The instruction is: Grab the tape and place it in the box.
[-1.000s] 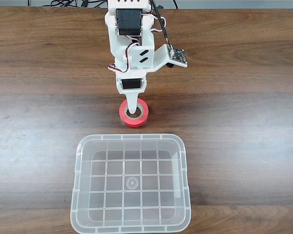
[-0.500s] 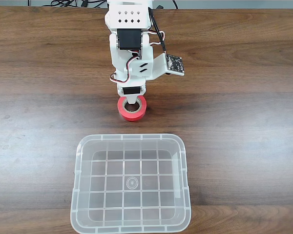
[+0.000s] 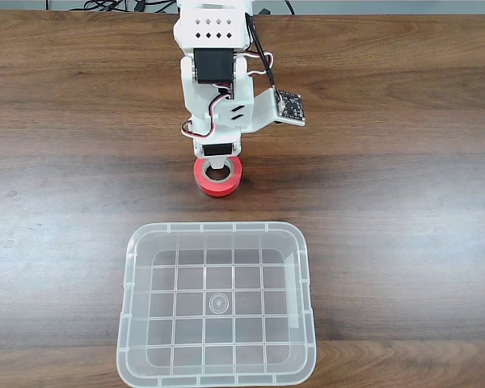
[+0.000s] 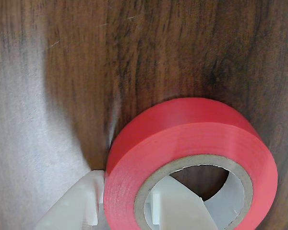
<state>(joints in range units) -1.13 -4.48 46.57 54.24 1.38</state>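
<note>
The tape (image 3: 219, 178) lies flat on the wooden table (image 3: 388, 202), just above the box (image 3: 129, 323) in the fixed view and apart from its rim. The gripper (image 3: 218, 170) points straight down over the roll. In the wrist view, one white finger (image 4: 177, 206) sits inside the core of the tape (image 4: 182, 143) and the other finger (image 4: 72, 206) outside its wall, the jaws narrowly parted around that wall.
</note>
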